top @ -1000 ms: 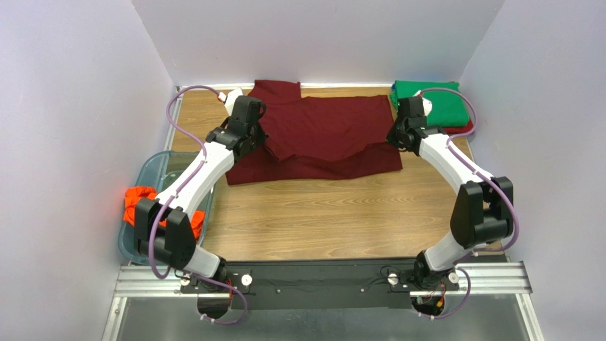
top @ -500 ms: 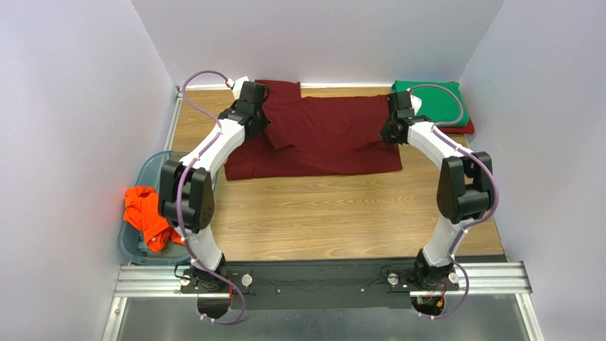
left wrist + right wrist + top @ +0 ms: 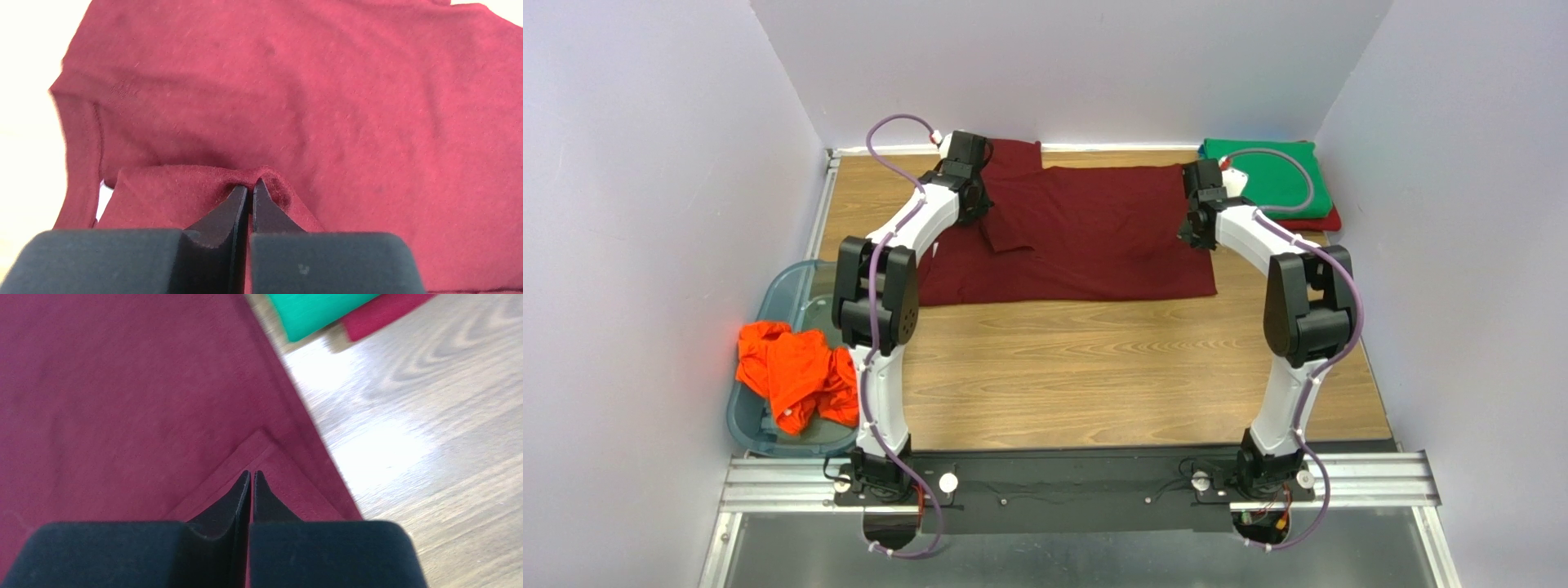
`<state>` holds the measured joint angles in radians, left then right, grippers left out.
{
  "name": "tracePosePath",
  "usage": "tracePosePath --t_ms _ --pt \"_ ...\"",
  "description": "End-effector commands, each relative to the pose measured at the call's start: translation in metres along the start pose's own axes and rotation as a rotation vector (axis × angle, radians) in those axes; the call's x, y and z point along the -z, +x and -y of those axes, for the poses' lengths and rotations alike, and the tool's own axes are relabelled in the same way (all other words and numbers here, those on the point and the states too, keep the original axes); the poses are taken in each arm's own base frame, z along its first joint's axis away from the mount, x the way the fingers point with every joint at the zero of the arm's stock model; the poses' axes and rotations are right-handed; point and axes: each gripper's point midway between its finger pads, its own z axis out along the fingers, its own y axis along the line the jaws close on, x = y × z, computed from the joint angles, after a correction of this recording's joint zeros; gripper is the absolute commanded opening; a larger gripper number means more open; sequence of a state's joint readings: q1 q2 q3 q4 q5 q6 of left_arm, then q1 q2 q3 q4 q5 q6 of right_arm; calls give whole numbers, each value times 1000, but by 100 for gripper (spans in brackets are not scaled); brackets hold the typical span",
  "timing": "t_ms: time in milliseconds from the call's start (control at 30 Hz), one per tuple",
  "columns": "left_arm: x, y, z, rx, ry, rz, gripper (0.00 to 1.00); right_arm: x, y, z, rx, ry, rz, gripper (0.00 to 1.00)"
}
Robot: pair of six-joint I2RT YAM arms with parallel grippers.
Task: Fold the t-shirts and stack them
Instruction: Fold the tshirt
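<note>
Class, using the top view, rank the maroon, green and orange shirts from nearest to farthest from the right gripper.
1. Maroon shirt, in the right gripper's jaws, far middle.
2. Green shirt, far right corner.
3. Orange shirt, in the left bin.

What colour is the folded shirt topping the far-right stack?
Green; the top shirt shows best in the top external view.
</note>
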<state>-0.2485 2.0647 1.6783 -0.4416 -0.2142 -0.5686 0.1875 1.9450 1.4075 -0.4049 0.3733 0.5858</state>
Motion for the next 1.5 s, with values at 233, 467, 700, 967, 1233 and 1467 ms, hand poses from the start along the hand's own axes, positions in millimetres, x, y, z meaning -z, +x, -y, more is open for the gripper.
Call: tracePosePath --t_ms 233,467,700,967,1233,1467 --pt "-13 -21 -8 -9 -18 -32 94 1 -41 10 -93 103 131 27" --pt "13 -1 -11 12 38 -61 98 23 -18 -19 -29 -118 6 100" --pt "40 41 -21 68 116 -65 98 39 28 -41 41 -304 -110 100" --pt "24 99 -25 67 165 -206 98 16 67 -48 83 -363 -197 100" --pt "28 142 -58 67 78 -267 98 13 113 -1 53 -225 -257 100" --pt "54 194 -92 86 3 -367 98 36 147 51 24 -119 -264 100"
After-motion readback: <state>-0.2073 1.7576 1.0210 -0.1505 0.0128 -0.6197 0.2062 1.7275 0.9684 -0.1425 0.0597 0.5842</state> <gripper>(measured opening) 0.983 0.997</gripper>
